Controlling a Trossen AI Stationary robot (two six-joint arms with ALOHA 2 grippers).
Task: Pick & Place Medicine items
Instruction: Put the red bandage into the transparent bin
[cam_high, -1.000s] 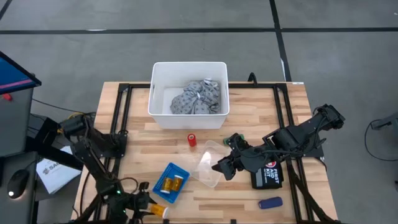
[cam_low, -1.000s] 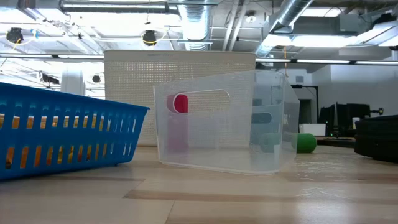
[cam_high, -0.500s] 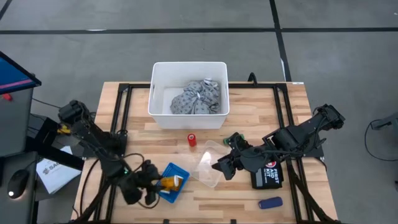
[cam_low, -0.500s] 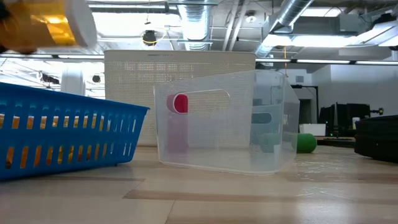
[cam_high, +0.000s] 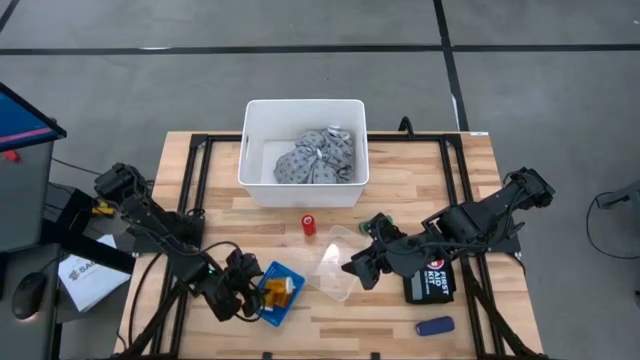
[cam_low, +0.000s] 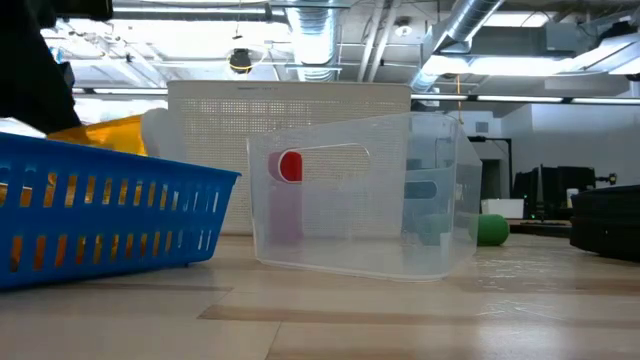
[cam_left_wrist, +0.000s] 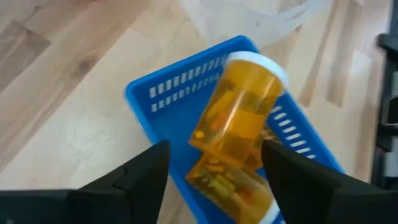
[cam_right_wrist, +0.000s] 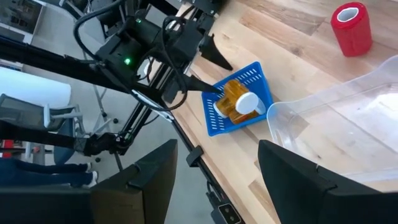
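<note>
Nearest the table's front edge lies a small dark-blue cylinder (cam_high: 434, 326), well to the right of the small blue slotted plastic basket (cam_high: 289, 276) and well apart from it. At the basket's front-left edge hangs the left gripper (cam_high: 252, 297), its dark fingers (cam_left_wrist: 134, 180) spread wide with an orange pill bottle with a white cap (cam_left_wrist: 239, 109) showing between them but touching neither. That bottle sits tilted over the basket (cam_left_wrist: 152, 102), on top of another orange pill bottle (cam_left_wrist: 227, 186) lying inside it. From table height the orange bottle (cam_low: 110, 133) shows above the basket's rim (cam_low: 120, 175).

Just right of the basket lies a clear plastic tub (cam_high: 335, 265) standing upright. Right of the basket, past the tub, the right gripper (cam_high: 360, 268) hovers at the tub's edge, its two dark fingers (cam_right_wrist: 146, 180) held wide apart around nothing. A black case with a red-and-white label (cam_high: 430, 280) lies beneath that arm, farther right.

Behind the basket, toward the far side, a short red cylinder (cam_high: 309, 225) stands upright on the wood table (cam_high: 400, 180). A green cylinder (cam_low: 490, 229) lies on the table behind and right of the basket, near the right arm. Farthest from the basket, at the table's back edge, a white rectangular bin (cam_high: 255, 150) holds the grey patterned tied cloth bundle (cam_high: 318, 160).
</note>
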